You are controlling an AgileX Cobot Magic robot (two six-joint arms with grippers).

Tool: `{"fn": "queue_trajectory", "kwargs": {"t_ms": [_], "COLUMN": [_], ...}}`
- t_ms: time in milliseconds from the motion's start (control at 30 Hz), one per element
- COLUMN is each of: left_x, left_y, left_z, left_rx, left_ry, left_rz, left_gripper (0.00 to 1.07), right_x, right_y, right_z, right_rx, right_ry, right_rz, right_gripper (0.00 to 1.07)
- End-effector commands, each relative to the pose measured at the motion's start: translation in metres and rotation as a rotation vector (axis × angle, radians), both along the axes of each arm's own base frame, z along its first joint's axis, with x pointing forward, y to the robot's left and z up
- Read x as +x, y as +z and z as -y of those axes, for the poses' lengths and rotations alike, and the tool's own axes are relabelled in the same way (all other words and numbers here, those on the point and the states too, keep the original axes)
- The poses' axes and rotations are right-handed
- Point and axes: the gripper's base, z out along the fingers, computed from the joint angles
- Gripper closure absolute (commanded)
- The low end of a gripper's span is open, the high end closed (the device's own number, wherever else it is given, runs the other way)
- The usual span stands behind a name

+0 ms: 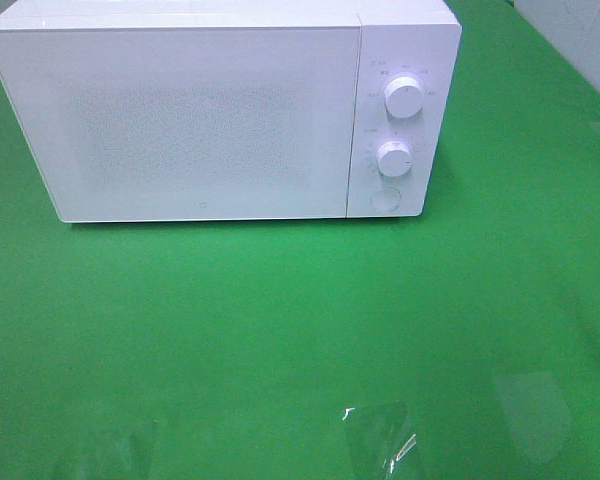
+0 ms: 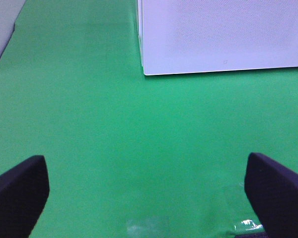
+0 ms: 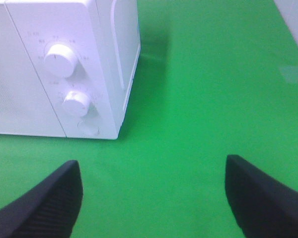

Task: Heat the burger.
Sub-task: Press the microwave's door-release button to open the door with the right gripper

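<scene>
The burger is nowhere in view; whether it sits behind the shut door of the microwave (image 1: 200, 110) at 12 o'clock on the worktop (image 1: 280, 330) cannot be told. The left claw (image 2: 145, 168) and right claw (image 3: 153, 166) are both released and empty. The next move likely calls for the timer knob (image 1: 393, 158) at 1 o'clock.

A staged lab bench: a white microwave (image 1: 220, 115) on a plain green cloth-covered table (image 1: 280, 320).

Smooth white microwave (image 1: 210, 110), matt green table cover (image 1: 280, 320), possibly cloth
</scene>
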Motion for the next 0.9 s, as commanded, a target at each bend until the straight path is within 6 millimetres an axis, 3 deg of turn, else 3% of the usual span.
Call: {"fn": "queue_trajectory", "kwargs": {"t_ms": [33, 233, 400, 667, 900], "left_x": [-0.002, -0.002, -0.002, -0.002, -0.002], "left_y": [0.001, 0.001, 0.001, 0.001, 0.001], "left_z": [0.000, 0.000, 0.000, 0.000, 0.000], "left_rx": [-0.003, -0.003, -0.003, -0.003, -0.003], "left_ry": [0.004, 0.004, 0.004, 0.004, 0.004], "left_rz": [0.029, 0.029, 0.029, 0.029, 0.029], "left_gripper": [0.07, 0.07, 0.07, 0.07, 0.07], "right_x": [0.017, 0.036, 0.056, 0.069, 0.079], "right_y": [0.003, 0.002, -0.010, -0.049, -0.080], "right_z": [-0.002, -0.005, -0.008, -0.012, -0.031], "right_rx": [-0.003, -0.027, -0.023, 0.057, 0.001], "right_ry": [0.003, 0.026, 0.038, 0.006, -0.052], "right_rz": [0.104, 0.198, 0.248, 0.412, 0.378], "right_gripper": [0.32, 0.32, 0.31, 0.31, 0.31]}}
